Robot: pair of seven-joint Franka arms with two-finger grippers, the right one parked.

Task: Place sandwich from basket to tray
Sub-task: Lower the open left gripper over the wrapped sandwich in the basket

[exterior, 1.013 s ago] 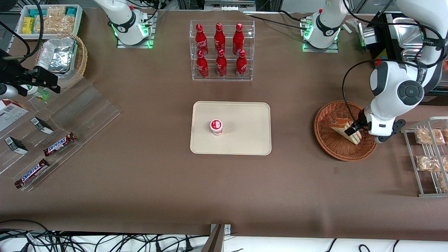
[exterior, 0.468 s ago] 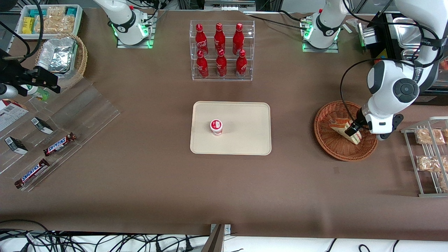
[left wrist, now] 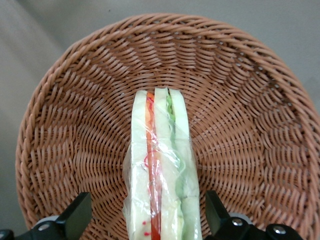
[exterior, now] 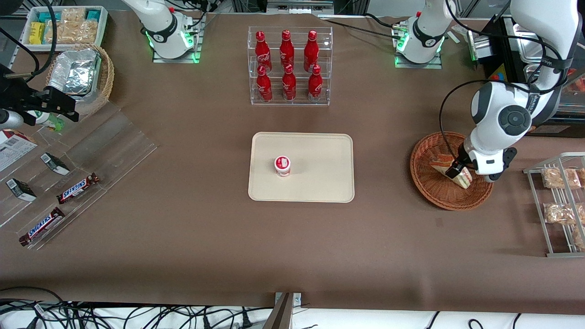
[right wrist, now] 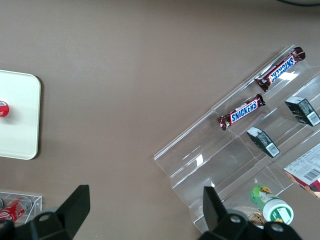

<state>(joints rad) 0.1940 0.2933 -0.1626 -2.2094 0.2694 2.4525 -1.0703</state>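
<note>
1. The sandwich [exterior: 450, 168] lies in the reddish-brown basket [exterior: 432, 192], toward the working arm's end of the table, its cut edge with red and green layers facing up at the wrist camera [left wrist: 161, 175].
2. The gripper [exterior: 453, 172] is down in the basket over the sandwich; in the wrist view its two fingers [left wrist: 75, 217] stand apart, one on each side of the wedge, with wicker showing between each finger and the wrap, so nothing is clamped.
3. Whether the fingertips touch the basket floor is hard to judge from either view.
4. Compared with a second ago, the arm's big white elbow joint has shifted toward the tray and away from the front camera, and the wrist has followed it; the gripper now sits a little lower over the sandwich.
5. The sandwich itself has not noticeably moved in that second, and neither has the basket.
6. The cream tray [exterior: 320, 183] sits at the middle of the table, well apart from the basket, holding only a small red-and-white cup [exterior: 282, 165].
7. A clear rack of red bottles [exterior: 289, 66] stands farther from the front camera than the tray.
</note>
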